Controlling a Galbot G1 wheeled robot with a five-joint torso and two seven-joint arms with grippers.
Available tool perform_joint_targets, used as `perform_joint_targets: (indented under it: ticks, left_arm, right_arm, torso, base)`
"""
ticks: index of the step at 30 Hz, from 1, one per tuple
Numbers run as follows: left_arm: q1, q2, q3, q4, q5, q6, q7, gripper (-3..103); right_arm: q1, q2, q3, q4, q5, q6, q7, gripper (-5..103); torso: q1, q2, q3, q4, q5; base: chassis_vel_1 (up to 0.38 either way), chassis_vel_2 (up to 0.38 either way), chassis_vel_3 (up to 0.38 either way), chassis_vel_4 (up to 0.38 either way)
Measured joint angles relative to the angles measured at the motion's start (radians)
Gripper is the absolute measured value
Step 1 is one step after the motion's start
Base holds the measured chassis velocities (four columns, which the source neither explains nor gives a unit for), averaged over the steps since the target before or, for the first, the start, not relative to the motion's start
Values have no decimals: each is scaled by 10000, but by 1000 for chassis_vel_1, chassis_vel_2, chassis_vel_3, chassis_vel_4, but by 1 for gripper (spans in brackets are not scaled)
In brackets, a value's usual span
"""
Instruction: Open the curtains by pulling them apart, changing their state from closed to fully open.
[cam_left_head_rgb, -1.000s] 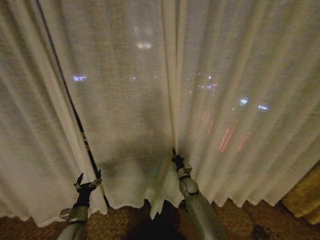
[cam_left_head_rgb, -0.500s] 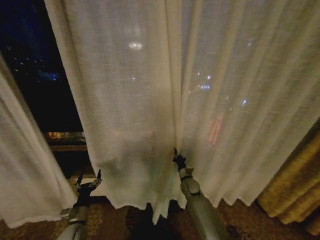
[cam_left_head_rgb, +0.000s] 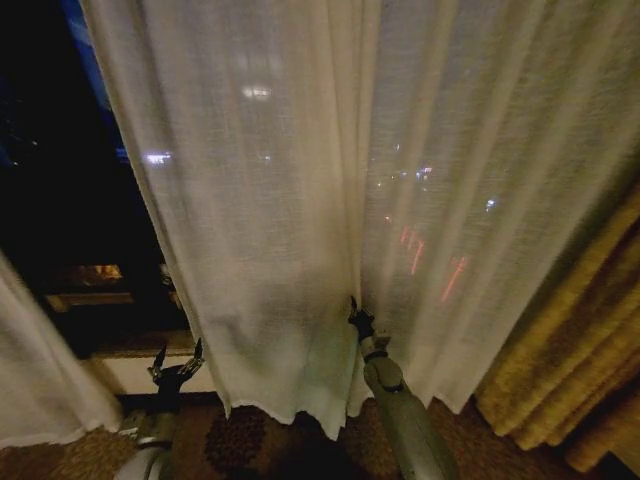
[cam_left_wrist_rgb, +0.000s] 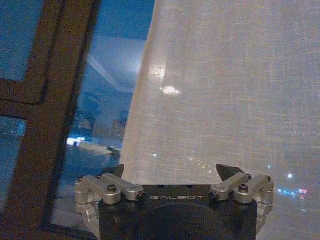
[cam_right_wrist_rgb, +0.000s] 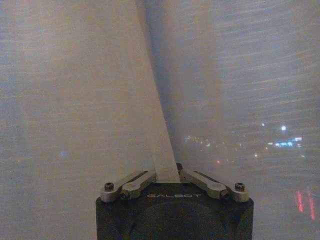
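At the far left of the head view, the edge of one sheer curtain panel (cam_left_head_rgb: 40, 385) was seen hanging low beside the dark window (cam_left_head_rgb: 60, 180), where night sky and distant lights were visible above a sill (cam_left_head_rgb: 110, 345). The left end effector (cam_left_head_rgb: 177, 356) was held low, just in front of the sill and beside the left edge of the other sheer panel (cam_left_head_rgb: 260, 200), touching nothing; its two fingers were spread wide apart and empty. In the left wrist view the left end effector (cam_left_wrist_rgb: 171, 171) was seen with its fingertips (cam_left_wrist_rgb: 226, 171) well apart, pointed at the panel's edge (cam_left_wrist_rgb: 225, 90), with a dark window frame (cam_left_wrist_rgb: 55, 100) and blue night sky shown beside it. Further right, the right end effector (cam_left_head_rgb: 353, 311) was raised against a vertical fold of that sheer panel, near its lower part, and its fingers were pressed together on the fabric. In the right wrist view a narrow strip of the cloth (cam_right_wrist_rgb: 162, 150) was seen pinched at the right end effector (cam_right_wrist_rgb: 169, 172), with city lights glowing through the weave. At the far right, thick golden-brown drapes (cam_left_head_rgb: 580, 360) were seen hanging beside the sheer fabric. Below everything, a dark patterned carpet (cam_left_head_rgb: 260, 450) was seen covering the floor, with the curtain hem hanging just above it.
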Motion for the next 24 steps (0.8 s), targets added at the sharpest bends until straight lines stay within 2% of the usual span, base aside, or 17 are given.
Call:
perform_joint_targets:
  ticks: [24]
  left_arm:
    - [1, 0, 0, -1, 0, 0, 0, 100]
  right_arm:
    - [-74, -120, 120, 105, 71, -5, -4, 0]
  torso:
    - [0, 0, 0, -1, 0]
  base:
    - [-355, -357, 353, 355]
